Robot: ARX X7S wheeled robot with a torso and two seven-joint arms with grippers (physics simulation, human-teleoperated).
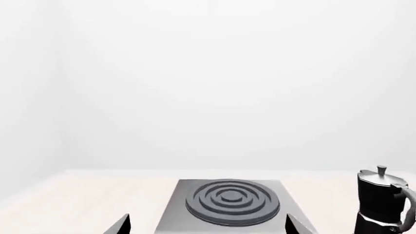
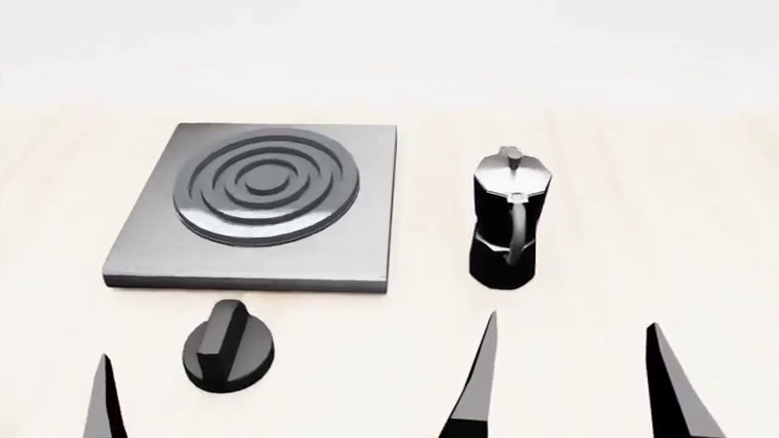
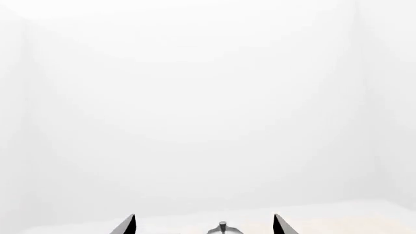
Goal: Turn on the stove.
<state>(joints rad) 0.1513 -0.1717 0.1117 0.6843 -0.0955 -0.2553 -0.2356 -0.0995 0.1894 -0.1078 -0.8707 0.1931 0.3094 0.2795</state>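
Note:
The stove (image 2: 262, 210) is a flat grey metal slab with raised burner rings, lying on the pale table. Its black ridged knob (image 2: 228, 347) sits apart, just in front of the slab's near edge. My left gripper (image 1: 208, 224) is open and empty, its tips wide apart and aimed at the stove (image 1: 227, 200). In the head view only one left finger (image 2: 108, 401) shows, to the left of the knob. The knob is hidden in the left wrist view. My right gripper (image 2: 572, 383) is open and empty, in front of the moka pot.
A black-and-silver moka pot (image 2: 509, 219) stands upright just right of the stove. It also shows in the left wrist view (image 1: 383, 202), and its lid knob shows between the right fingertips in the right wrist view (image 3: 222, 227). A white wall rises behind the table.

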